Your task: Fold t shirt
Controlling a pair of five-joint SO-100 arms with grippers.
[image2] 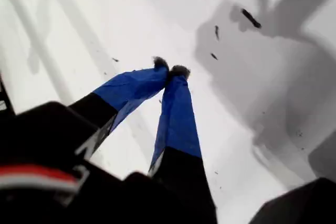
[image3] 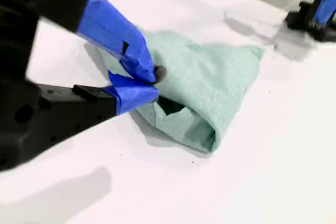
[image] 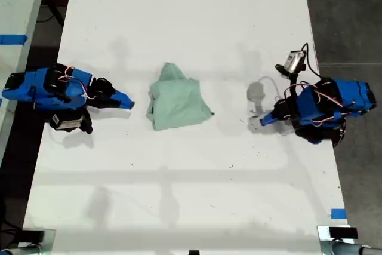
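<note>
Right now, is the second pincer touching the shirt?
Apart. The exterior view shows bare table between my second pincer and the shirt; the second wrist view only overlaps them.

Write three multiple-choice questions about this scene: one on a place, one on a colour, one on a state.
1. In the exterior view, where does the t shirt lie on the table?
A. between my first gripper and my second gripper
B. at the table's near edge
C. beneath an arm

2. What colour is the t shirt?
A. white
B. pale mint green
C. red

3. How is my first gripper?
A. open wide
B. shut on the t shirt
C. shut over bare table

Answers:
1. A: the bunched shirt sits mid-table with a gripper on each side.
2. B: both views of the shirt show it pale green.
3. C: the first wrist view shows the fingertips meeting, with only table beyond.
</note>
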